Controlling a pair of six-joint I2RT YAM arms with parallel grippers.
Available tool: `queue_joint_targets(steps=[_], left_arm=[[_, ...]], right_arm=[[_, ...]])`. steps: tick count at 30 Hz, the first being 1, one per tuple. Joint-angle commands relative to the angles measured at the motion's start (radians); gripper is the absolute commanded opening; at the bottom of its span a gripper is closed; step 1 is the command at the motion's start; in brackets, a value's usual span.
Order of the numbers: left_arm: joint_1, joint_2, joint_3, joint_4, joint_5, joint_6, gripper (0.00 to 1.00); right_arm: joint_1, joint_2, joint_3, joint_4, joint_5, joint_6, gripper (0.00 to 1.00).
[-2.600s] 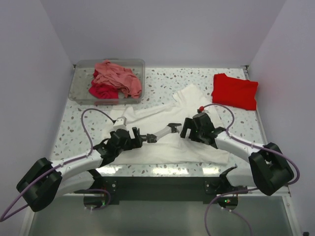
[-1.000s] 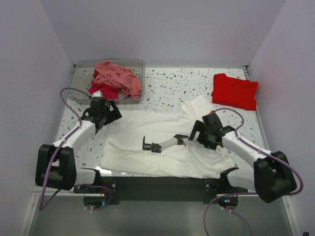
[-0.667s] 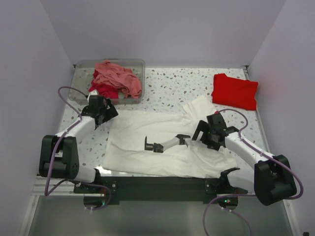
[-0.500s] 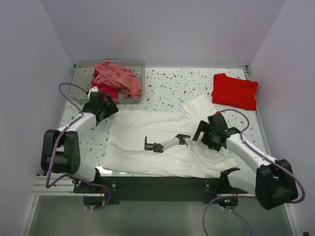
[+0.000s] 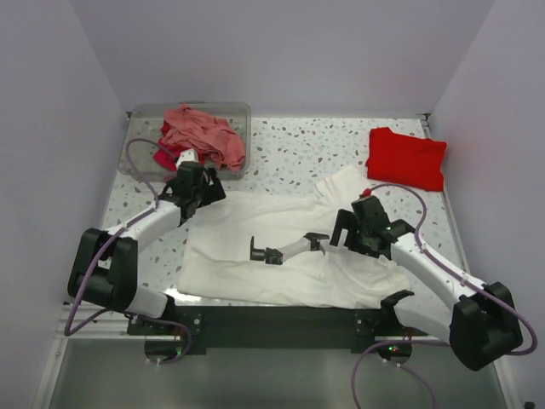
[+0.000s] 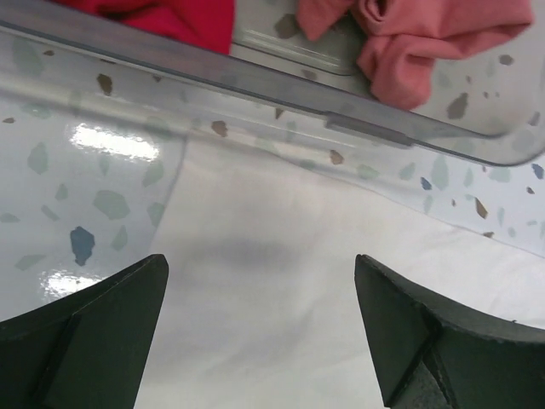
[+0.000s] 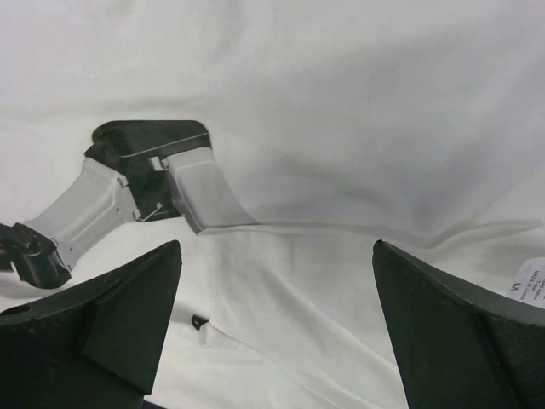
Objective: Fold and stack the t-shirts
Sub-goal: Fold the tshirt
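Shirts, top view: the white t-shirt [image 5: 243, 221] lies spread on the counter [image 5: 289, 149]; the red t-shirt [image 5: 406, 158] sits folded far right. Your left hand [image 5: 204, 186] hangs wide over the white one's far left corner. Left wrist view: pinch that edge and stay off the bin [image 6: 366, 128] just beside. Right wrist view: your right hand [image 7: 277, 251] is wide too; the black-and-white part [image 7: 85, 213] on the cloth is just a flat print.

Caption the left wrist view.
Open left gripper over the white shirt, beside a bin holding a pink shirt and a red shirt.
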Motion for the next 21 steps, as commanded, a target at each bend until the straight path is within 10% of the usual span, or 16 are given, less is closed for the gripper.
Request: queue_joint_targets(steps=[1, 21], left_arm=[[-0.039, -0.066, 0.003, 0.006, -0.059, 0.024, 0.96], [-0.196, -0.025, -0.062, 0.110, 0.001, -0.011, 0.98]], right_arm=[[0.091, 0.010, 0.097, -0.030, 0.110, -0.033, 0.97], [0.319, 0.335, 0.271, 0.056, 0.303, -0.027, 0.97]])
